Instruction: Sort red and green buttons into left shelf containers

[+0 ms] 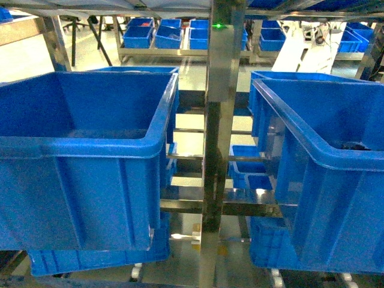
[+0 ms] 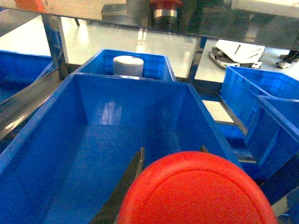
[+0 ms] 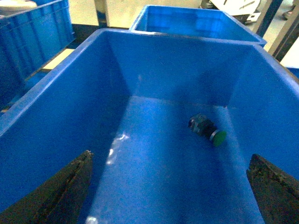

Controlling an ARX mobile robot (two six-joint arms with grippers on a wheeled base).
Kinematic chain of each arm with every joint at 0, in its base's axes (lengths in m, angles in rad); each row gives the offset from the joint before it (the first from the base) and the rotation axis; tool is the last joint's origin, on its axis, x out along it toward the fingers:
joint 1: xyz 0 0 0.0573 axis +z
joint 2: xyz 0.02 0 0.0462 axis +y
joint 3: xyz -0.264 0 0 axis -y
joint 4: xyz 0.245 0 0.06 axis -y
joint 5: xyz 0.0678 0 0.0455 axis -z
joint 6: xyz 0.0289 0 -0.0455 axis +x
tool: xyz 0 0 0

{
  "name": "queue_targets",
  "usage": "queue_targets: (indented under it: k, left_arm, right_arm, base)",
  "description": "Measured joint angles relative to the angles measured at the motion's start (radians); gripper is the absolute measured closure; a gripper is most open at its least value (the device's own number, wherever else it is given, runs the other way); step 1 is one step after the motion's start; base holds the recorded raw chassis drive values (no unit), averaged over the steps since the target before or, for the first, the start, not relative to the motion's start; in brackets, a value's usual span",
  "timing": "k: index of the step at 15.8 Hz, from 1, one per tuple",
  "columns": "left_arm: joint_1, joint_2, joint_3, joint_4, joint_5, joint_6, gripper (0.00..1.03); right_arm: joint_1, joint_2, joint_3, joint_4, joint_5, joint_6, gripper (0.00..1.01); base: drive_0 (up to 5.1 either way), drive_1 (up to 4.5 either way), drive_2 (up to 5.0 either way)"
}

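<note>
1. Neither arm appeared in the head view; the left crate (image 1: 84, 150) and right crate (image 1: 324, 174) filled most of it, both cut off at the picture edges.
2. A polished steel upright (image 1: 216, 120) stood between the two crates, with a small green light (image 1: 218, 26) near its top. Small shallow blue bins (image 1: 162, 35) sat on a far shelf, blurred.
3. In the left wrist view, the red button (image 2: 196, 189) filled the lower foreground. Only its smooth, domed mushroom cap showed; collar and base were hidden beneath it.
4. The left gripper (image 2: 170, 186) was closed on the red button: one dark finger (image 2: 126, 186) lay against the cap's left edge, and only the tip of the other showed at the cap's right. The button hung over the left crate's (image 2: 93, 140) interior.
5. That crate was deep and rectangular, of glossy blue plastic with a thick rolled rim. Beyond it, a second crate (image 2: 154, 63) held a pale cylinder (image 2: 128, 65), partly hidden by the near wall.
6. In the right wrist view, the right gripper (image 3: 168, 186) stood wide open and empty; only two dark, rough-textured fingertips (image 3: 70, 186) showed at the lower corners.
7. A green button (image 3: 208, 129) lay on its side on the right crate's (image 3: 60, 112) floor, near the far right corner, its flat green cap pointing right. Its dark body was too small to make out.
</note>
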Motion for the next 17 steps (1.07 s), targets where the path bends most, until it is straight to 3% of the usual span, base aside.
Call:
queue_targets:
  k: [3,6,7,8,14,17]
  left_arm:
    - [0.000,0.000,0.000,0.000,0.000,0.000,0.77]
    - [0.000,0.000,0.000,0.000,0.000,0.000,0.77]
    - [0.000,0.000,0.000,0.000,0.000,0.000,0.77]
    - [0.000,0.000,0.000,0.000,0.000,0.000,0.77]
    - [0.002,0.000,0.000,-0.006,0.002,-0.002,0.77]
    - [0.012,0.024,0.045,-0.011,0.024,-0.033,0.77]
  right_arm:
    - [-0.003,-0.072,-0.077,0.008,-0.023,-0.001,0.03]
    - [-0.018,-0.369,-0.372,0.063,-0.061,-0.011,0.03]
    - [0.010,-0.442,-0.540,0.209,-0.018,-0.012,0.03]
    - [0.009,-0.441,-0.605,0.237,0.014,-0.017,0.03]
    - [0.008,-0.435,-0.622,0.236,0.024,-0.017,0.03]
    - [0.008,-0.435,-0.622,0.235,0.024,-0.016,0.03]
  base:
    - [0.0,0.00,0.0]
    - [0.0,0.00,0.0]
    - [0.0,0.00,0.0]
    - [0.0,0.00,0.0]
    - [0.0,0.00,0.0]
    - [0.0,0.00,0.0]
